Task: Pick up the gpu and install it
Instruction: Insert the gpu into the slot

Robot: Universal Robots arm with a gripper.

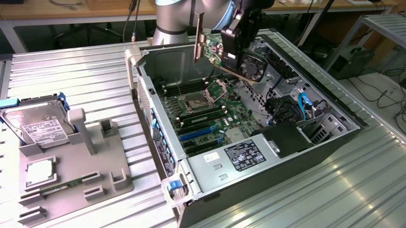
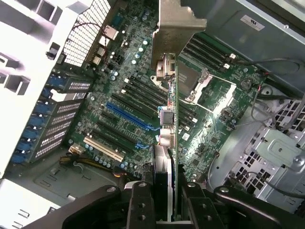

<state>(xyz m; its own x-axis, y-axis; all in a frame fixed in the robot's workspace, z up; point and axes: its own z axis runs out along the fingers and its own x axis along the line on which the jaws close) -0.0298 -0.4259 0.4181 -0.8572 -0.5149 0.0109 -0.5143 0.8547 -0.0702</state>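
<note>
**Holding the gpu over the open case**

Clamped between the 2 black fingers of the end effector [image 1: 240,50], the gpu [image 1: 254,66] hangs in the air above the computer case [image 1: 152,95]. It is over the far end of the case's open side and touches nothing inside. Seen from the wrist, the end effector [image 2: 167,210] grasps the gpu [image 2: 175,119] edge-on. 1 finger [image 2: 142,205] presses on each face, and the card runs away from the fingers toward the motherboard [image 2: 124,95] inside the case.

The gpu is a thin flat card. It has 1 round black fan on 1 face and 1 narrow silver metal bracket [image 1: 198,40] along 1 end. The case is 1 grey sheet-metal box lying on its side with the panel off. Inside are 1 green motherboard and 1 boxy grey power supply [image 1: 244,156] with a dark label.

The worktop [image 1: 82,71] under the case is ribbed, shiny metal. Beside the case, on the exterior view's left, sits 1 grey moulded holder [image 1: 95,175]. It carries 1 silver hard drive [image 1: 39,124] with a white label, 1 square pale chip [image 1: 41,171] and 1 narrow green memory stick [image 1: 63,185].
</note>
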